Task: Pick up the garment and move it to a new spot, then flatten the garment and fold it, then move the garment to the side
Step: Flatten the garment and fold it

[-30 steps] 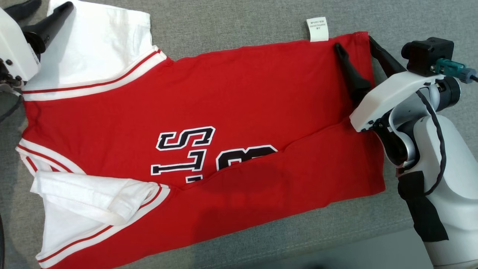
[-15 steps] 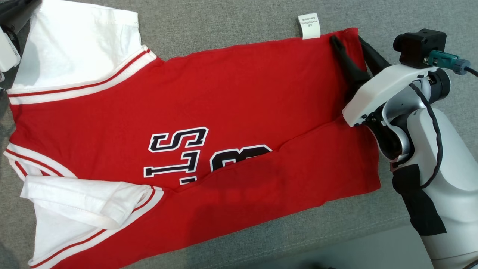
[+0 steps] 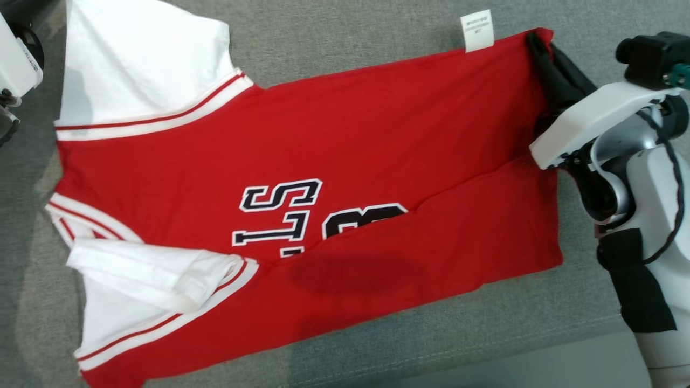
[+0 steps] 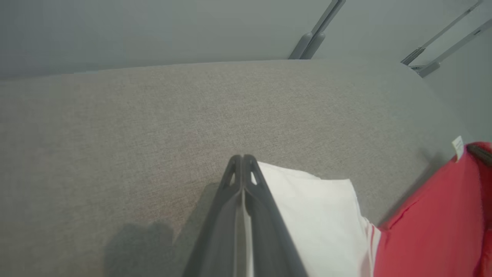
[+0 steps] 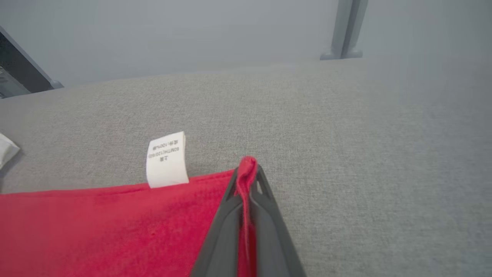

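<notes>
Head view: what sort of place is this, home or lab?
Probably a lab or test room, not certain. The red and white jersey lies on a grey woven-fabric padded surface; behind it stand a bare grey wall and grey metal frame legs.

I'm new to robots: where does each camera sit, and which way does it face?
Head view: on the head, looking down at the red garment on grey fabric; shows the right arm and right fingers.
Left wrist view: on the left wrist, looking along the left fingers, shut on the white sleeve.
Right wrist view: on the right wrist, looking along the right fingers, shut on the red hem.
Head and right wrist views share the white label.
</notes>
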